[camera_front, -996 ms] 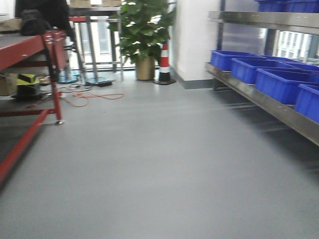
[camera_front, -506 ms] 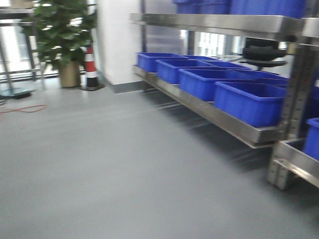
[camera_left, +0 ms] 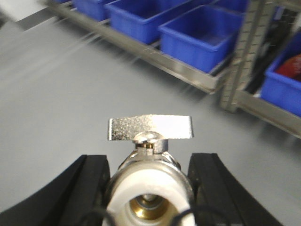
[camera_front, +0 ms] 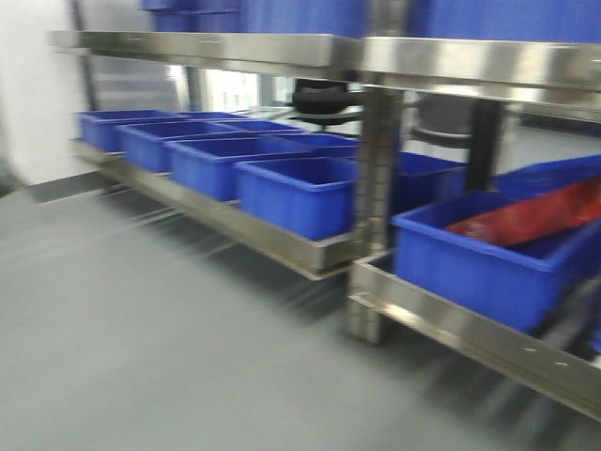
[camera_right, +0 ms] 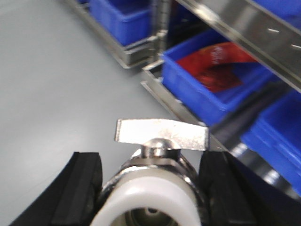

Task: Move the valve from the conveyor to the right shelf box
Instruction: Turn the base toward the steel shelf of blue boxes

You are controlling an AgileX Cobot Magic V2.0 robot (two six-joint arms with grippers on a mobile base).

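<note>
A silvery valve point(camera_left: 149, 188) with a white end cap and a flat wing handle sits between the black fingers of my left gripper point(camera_left: 149, 160), which is shut on it. My right gripper point(camera_right: 150, 157) is shut on a second valve point(camera_right: 155, 190) of the same kind. Both are held above grey floor, facing a steel shelf point(camera_front: 282, 242) that carries blue boxes point(camera_front: 296, 193). In the right wrist view a blue box point(camera_right: 197, 96) holding a red bag lies just ahead. The conveyor is out of view.
A shelf upright point(camera_front: 376, 207) stands between two bays. The right bay's lower box point(camera_front: 479, 258) holds a red bag point(camera_front: 535, 218). An upper steel shelf point(camera_front: 282, 52) carries more blue boxes. Grey floor point(camera_front: 141, 338) lies in front.
The front view has swung right. The red-framed table, plant and cone have left the picture, and the shelf with blue boxes now fills it, much closer.
</note>
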